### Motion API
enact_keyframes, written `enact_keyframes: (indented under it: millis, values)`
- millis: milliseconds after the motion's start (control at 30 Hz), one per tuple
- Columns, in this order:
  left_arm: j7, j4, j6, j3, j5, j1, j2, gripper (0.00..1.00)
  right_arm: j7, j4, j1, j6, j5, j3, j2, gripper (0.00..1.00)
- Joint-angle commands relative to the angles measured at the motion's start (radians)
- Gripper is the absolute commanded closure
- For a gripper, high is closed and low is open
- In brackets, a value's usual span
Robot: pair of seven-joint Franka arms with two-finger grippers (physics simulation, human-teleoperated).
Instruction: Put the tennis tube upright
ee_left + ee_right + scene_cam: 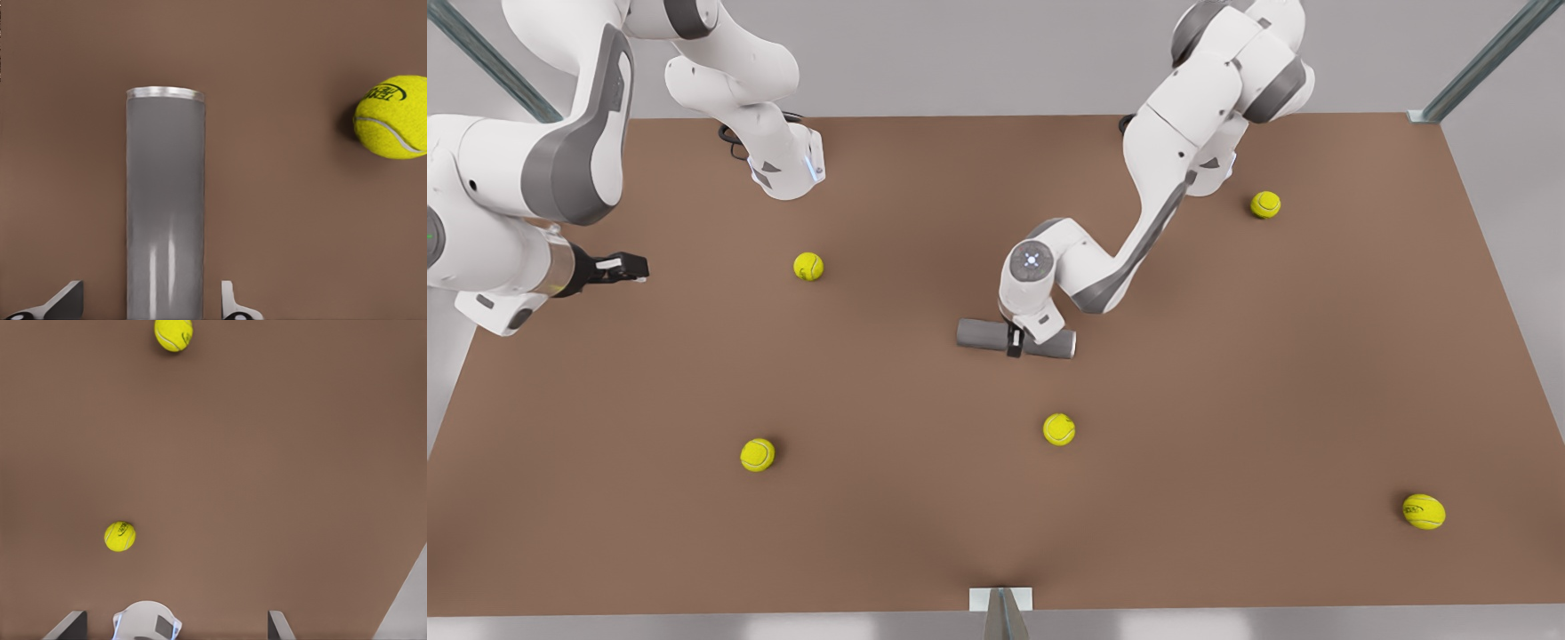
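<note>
Now the left hand (1015,345) straddles the tennis tube (985,335), lying flat mid-frame on the tabletop (1227,400), fingers (230,303) apart either side; the right hand (627,267) waits far left, spread wide.

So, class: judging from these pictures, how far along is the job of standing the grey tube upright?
Done: the left gripper has reached the tube and straddles its middle, one finger on each side. In hand: the grasp; in the left wrist view a gap shows between fingers and tube, so it is not clamped. Left: closing, lifting and tipping it upright; it lies flat on the table. The right gripper waits, open.
</note>
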Motion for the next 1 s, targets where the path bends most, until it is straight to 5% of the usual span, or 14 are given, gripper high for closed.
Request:
enact_keyframes:
  millis: [0, 967]
  values:
    - [-0.192, 0.002, -0.001, 0.001, 0.002, -0.001, 0.008, 0.00, 0.040, 0.000, 0.002, -0.001, 0.001, -0.001, 0.000, 0.00]
    - [-0.188, 0.037, 0.036, 0.023, 0.045, -0.003, 0.117, 0.00, 0.036, 0.000, 0.002, -0.003, -0.003, -0.001, 0.005, 0.00]
